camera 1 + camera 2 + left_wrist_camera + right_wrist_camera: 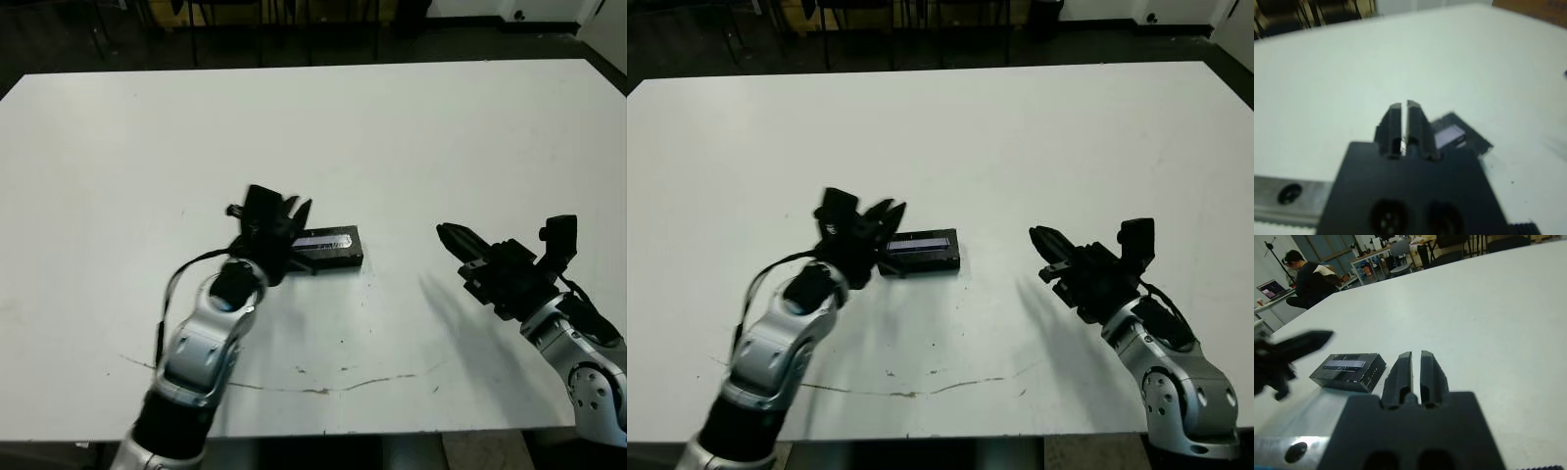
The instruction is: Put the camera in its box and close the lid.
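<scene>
The lid [1347, 366] sits shut on the box [921, 264], the two making one flat black block lying level on the white table [411, 137]. A pale silvery strip, faintly bluish, runs along the lid's top face. The block's long side runs roughly from nine to three o'clock across my head view, near the table's middle. Its nine o'clock end is hidden behind my left arm. I cannot see the camera anywhere.

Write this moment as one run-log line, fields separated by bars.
lid: on box, closed | left tool: shut, empty, beside box | right tool: shut, empty, apart
</scene>
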